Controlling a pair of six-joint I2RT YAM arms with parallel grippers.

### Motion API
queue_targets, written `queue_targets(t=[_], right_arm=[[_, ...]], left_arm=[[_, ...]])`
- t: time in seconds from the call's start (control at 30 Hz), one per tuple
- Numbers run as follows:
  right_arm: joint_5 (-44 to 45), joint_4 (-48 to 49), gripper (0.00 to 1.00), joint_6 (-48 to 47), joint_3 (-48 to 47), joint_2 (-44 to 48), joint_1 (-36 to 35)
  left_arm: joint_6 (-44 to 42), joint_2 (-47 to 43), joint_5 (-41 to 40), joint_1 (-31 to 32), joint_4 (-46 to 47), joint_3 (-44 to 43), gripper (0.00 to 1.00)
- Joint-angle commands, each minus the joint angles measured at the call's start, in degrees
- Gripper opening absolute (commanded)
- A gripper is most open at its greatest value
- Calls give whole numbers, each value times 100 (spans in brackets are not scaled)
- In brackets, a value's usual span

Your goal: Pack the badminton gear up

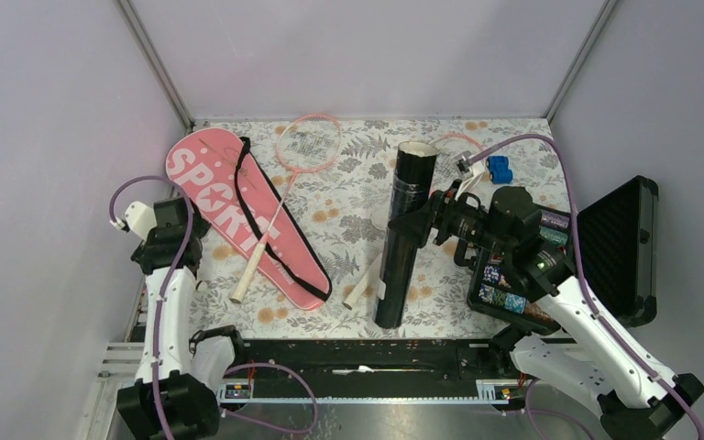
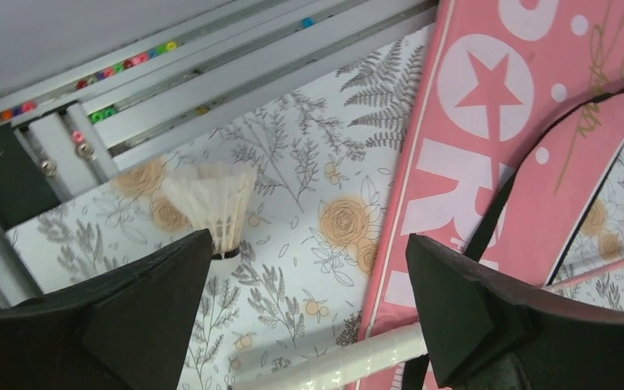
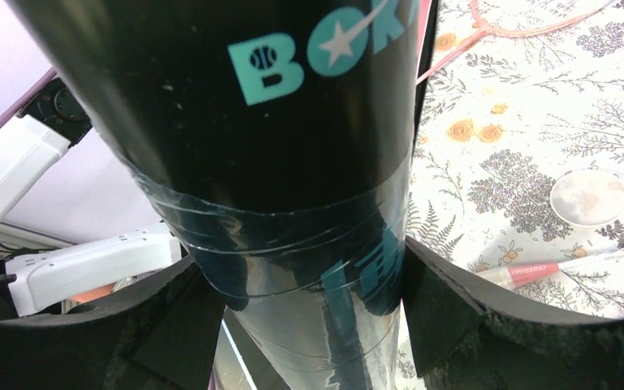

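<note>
Black and glossy, the tube (image 1: 405,229) stands out at the middle of the table (image 1: 348,215), its open mouth toward the far side. The pink bag (image 1: 229,215) is to its left and a black case (image 1: 619,247) to its right. The right jaws pinch the tube about mid-length, one pad on each flank, over a band of clear tape. Whether its near end rests on the table cannot be told. It is judged light, stiff and slippery, so a hold near the balance point suits it, since an end grip would let it swing. The left jaws hang spread wide over a feather shuttlecock (image 2: 211,199) just left of the bag. It looks fragile and is best taken by the cork.
</note>
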State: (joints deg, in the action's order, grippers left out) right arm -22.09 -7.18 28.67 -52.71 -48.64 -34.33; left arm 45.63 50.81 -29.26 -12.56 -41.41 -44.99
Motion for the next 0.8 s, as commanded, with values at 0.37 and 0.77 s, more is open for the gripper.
queue_targets(t=[0.37,0.77], right_arm=[[-75,-573,34,-204,-667,432,23],[-190,195,33,235,20,593,28]], left_arm=[[587,1712,462,-1681,-768,-919,89],[-701,2220,960,-1936,-429,-1182,89]])
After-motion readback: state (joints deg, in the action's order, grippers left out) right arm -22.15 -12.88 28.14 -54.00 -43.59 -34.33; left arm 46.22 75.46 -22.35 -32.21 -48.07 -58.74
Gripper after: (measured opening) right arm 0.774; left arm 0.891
